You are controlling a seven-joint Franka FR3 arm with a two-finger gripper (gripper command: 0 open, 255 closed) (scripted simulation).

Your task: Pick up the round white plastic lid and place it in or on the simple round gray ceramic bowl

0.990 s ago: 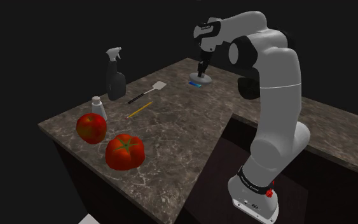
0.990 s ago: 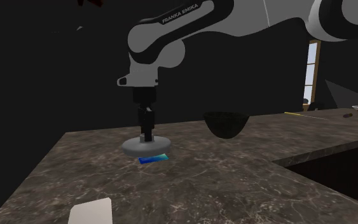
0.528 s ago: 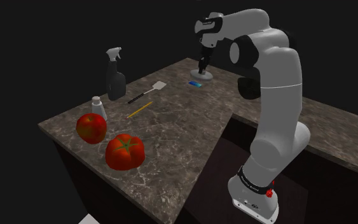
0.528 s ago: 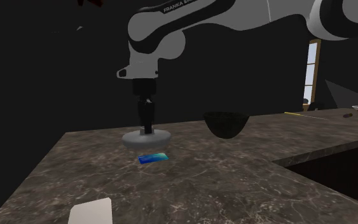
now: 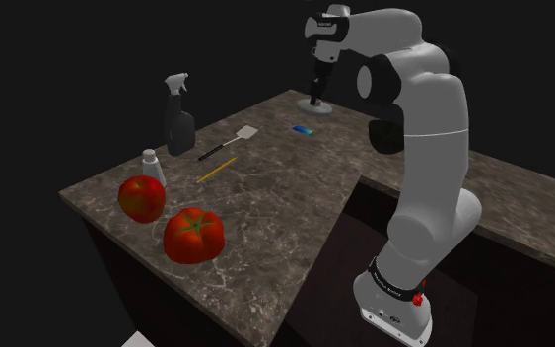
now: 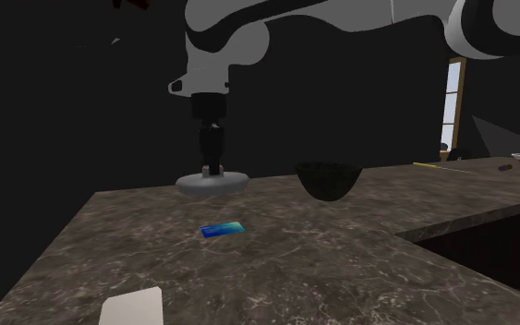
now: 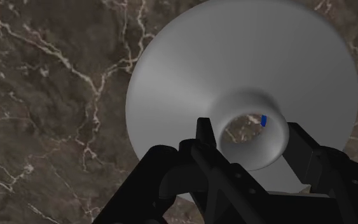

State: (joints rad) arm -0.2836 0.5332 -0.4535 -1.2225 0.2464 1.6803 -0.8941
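Observation:
The round grey-white lid (image 6: pixel 212 182) hangs in the air above the dark marble counter (image 6: pixel 276 258), held by its raised central ring. My gripper (image 6: pixel 212 170) is shut on that ring from above. In the wrist view the black fingers (image 7: pixel 203 137) clasp the lid's (image 7: pixel 190 70) hollow ring. In the shoulder view the gripper (image 5: pixel 316 99) and lid (image 5: pixel 319 106) are at the counter's far corner. The dark round bowl (image 6: pixel 328 179) stands on the counter to the second exterior view's right of the lid, a short gap away.
A small blue card (image 6: pixel 223 229) lies on the counter below and in front of the lid. Further along the counter are a spatula (image 5: pixel 228 142), a pencil (image 5: pixel 217 169), a spray bottle (image 5: pixel 178 116), a shaker (image 5: pixel 151 163) and a tomato and an apple.
The gripper has risen with the lid, lifting it off the blue card and away from the counter. The card now lies uncovered.

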